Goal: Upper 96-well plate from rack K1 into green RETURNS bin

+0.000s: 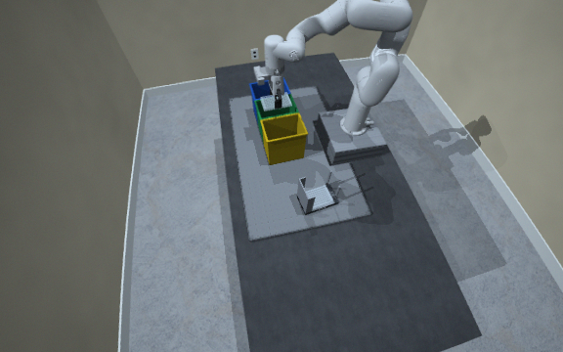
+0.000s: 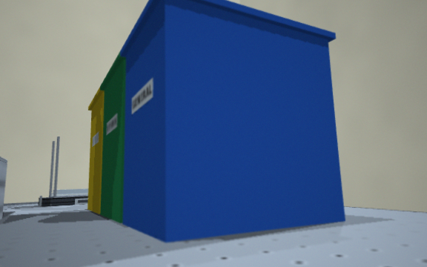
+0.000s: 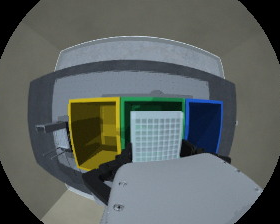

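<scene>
My gripper (image 1: 278,101) is shut on the white 96-well plate (image 1: 273,102) and holds it over the opening of the green bin (image 1: 276,111), the middle one of three. In the wrist view the plate (image 3: 155,135) lies flat in front of the green bin (image 3: 152,107), covering most of its opening. The stack rack K1 (image 1: 317,197) stands nearer the front of the grey mat with the lower plate (image 1: 324,198) in it. In the low side view the green bin (image 2: 113,148) stands upright between the other two.
The yellow bin (image 1: 284,138) stands in front of the green one and the blue bin (image 1: 264,89) behind it, all touching and upright. The arm's base block (image 1: 352,137) is to the right of the bins.
</scene>
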